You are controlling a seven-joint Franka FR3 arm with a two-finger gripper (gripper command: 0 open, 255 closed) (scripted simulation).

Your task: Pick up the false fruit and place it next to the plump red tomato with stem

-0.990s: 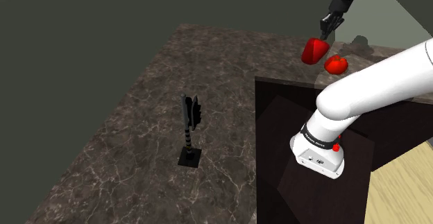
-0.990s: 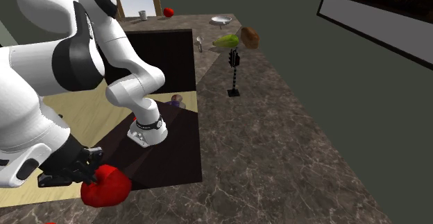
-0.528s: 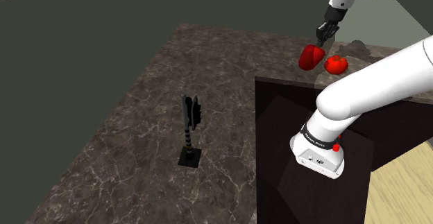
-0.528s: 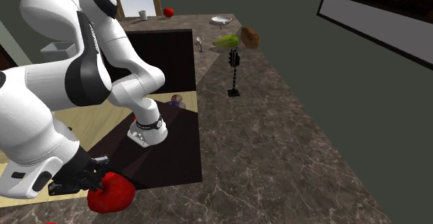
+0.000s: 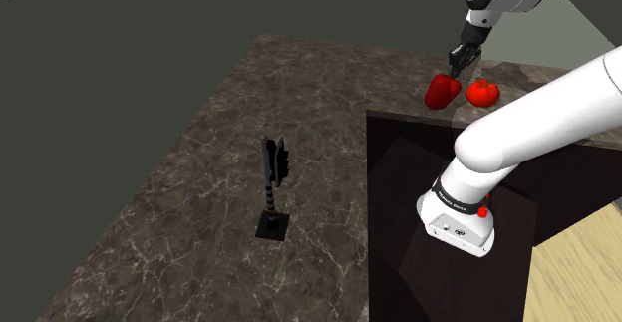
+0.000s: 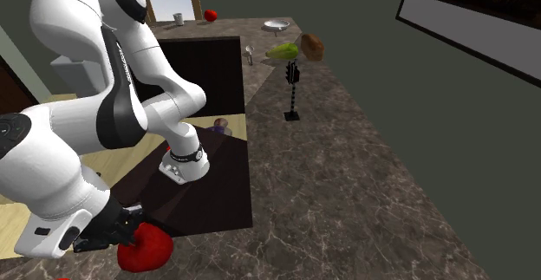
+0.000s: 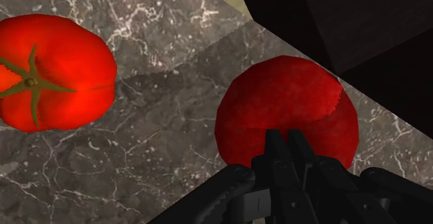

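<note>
Spanning the scene, the dark marbled table (image 5: 249, 151) lies under the red false fruit (image 7: 284, 112), which hangs low near the stemmed tomato (image 7: 52, 73), pinched at its top by the narrowly closed hand (image 7: 289, 153). The fruit looks light, rigid and smooth, so probably slippery.

Colour-wise: the false fruit (image 7: 284, 108) is a deep, flat dark red. The tomato (image 7: 52, 73), at 3 o'clock from it in the shoulder view, is a brighter orange-red with a green star-shaped stem. The counter (image 5: 199, 200) is dark grey-brown marble with thin pale veins all over. The gripper (image 7: 288, 141) is plain black, and the arm (image 5: 538, 121) is white with dark joints and a little red dot near its base. The ornament (image 5: 271, 185), at 8 o'clock from the fruit, is black with a grey-and-black striped post. The floor (image 5: 583, 275) is pale yellow wood.
</note>
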